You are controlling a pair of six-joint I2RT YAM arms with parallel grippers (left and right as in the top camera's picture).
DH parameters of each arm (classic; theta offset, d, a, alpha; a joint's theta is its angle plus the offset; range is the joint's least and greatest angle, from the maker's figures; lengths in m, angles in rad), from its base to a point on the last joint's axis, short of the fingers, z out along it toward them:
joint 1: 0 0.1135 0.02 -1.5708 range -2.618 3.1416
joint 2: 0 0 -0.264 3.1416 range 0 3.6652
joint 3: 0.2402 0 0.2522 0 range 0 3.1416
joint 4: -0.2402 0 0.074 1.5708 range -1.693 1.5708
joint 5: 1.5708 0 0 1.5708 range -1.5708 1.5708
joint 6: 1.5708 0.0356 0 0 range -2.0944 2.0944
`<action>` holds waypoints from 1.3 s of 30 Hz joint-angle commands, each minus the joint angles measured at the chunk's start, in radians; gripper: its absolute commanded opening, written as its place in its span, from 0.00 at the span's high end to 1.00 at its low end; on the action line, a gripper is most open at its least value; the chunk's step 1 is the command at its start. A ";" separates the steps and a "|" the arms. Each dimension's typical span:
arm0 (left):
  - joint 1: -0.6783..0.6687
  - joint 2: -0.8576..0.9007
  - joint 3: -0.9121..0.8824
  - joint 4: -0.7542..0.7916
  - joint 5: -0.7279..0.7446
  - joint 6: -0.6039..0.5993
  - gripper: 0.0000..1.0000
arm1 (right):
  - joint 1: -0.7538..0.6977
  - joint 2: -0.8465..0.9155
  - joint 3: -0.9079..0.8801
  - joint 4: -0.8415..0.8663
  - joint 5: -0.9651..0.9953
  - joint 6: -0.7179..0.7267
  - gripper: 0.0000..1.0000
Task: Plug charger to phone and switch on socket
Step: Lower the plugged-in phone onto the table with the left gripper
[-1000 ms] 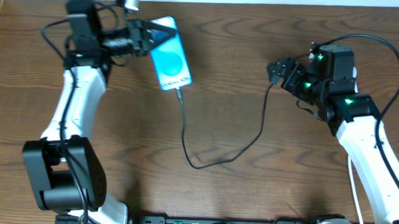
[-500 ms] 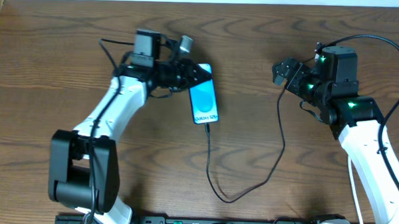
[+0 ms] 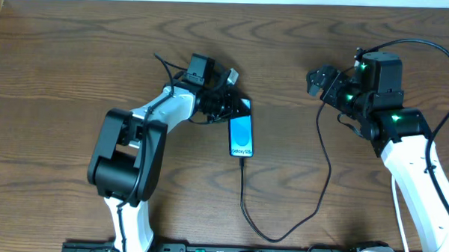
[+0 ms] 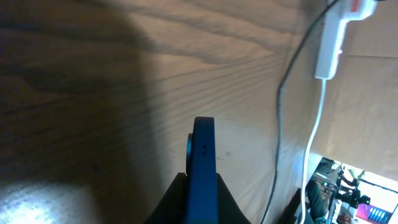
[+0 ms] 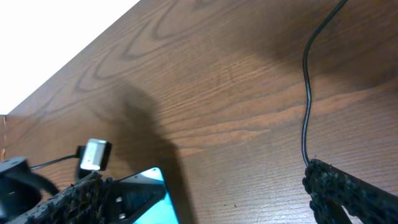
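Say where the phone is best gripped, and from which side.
Grip the phone at its top short end, coming in from the far-left side, where the left gripper holds it. The charger is plugged into the bottom end, so that end is blocked. The left wrist view shows a thin slab, so pinching across its flat faces should suit.

The brown wood-grain surface (image 3: 302, 39) is evenly lit overhead; in the left wrist view it is darkened by broad shadow, with glare at lower left.
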 commanded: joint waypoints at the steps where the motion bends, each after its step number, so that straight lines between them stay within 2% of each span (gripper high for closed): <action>1: -0.001 0.039 0.000 0.004 0.013 -0.009 0.93 | -0.004 -0.010 0.009 0.000 0.016 -0.019 0.01; 7: -0.002 0.061 0.000 0.004 0.013 -0.008 0.92 | -0.004 -0.010 0.009 0.000 0.016 -0.019 0.01; 10: -0.002 0.061 0.000 0.004 0.013 -0.008 0.87 | -0.003 -0.010 0.009 0.000 0.016 -0.019 0.01; 27: -0.002 0.061 0.000 0.003 0.013 -0.008 0.83 | -0.002 -0.010 0.009 -0.001 0.016 -0.019 0.01; 28: -0.002 0.061 0.000 0.003 0.013 -0.008 0.78 | -0.002 -0.010 0.009 -0.001 0.016 -0.019 0.01; 34: -0.001 0.061 0.000 0.003 0.012 -0.008 0.73 | -0.002 -0.010 0.009 -0.001 0.016 -0.019 0.01; 35: -0.001 0.061 0.000 0.003 0.012 -0.008 0.69 | -0.002 -0.010 0.009 -0.001 0.016 -0.019 0.01; 36: -0.001 0.061 0.000 0.003 0.012 -0.008 0.60 | -0.002 -0.010 0.009 -0.001 0.016 -0.019 0.01; 37: -0.001 0.061 0.000 0.002 0.012 -0.008 0.44 | -0.002 -0.010 0.009 -0.001 0.016 -0.019 0.01; 39: -0.001 0.061 0.000 0.002 0.012 -0.008 0.33 | -0.002 -0.010 0.009 -0.001 0.016 -0.019 0.01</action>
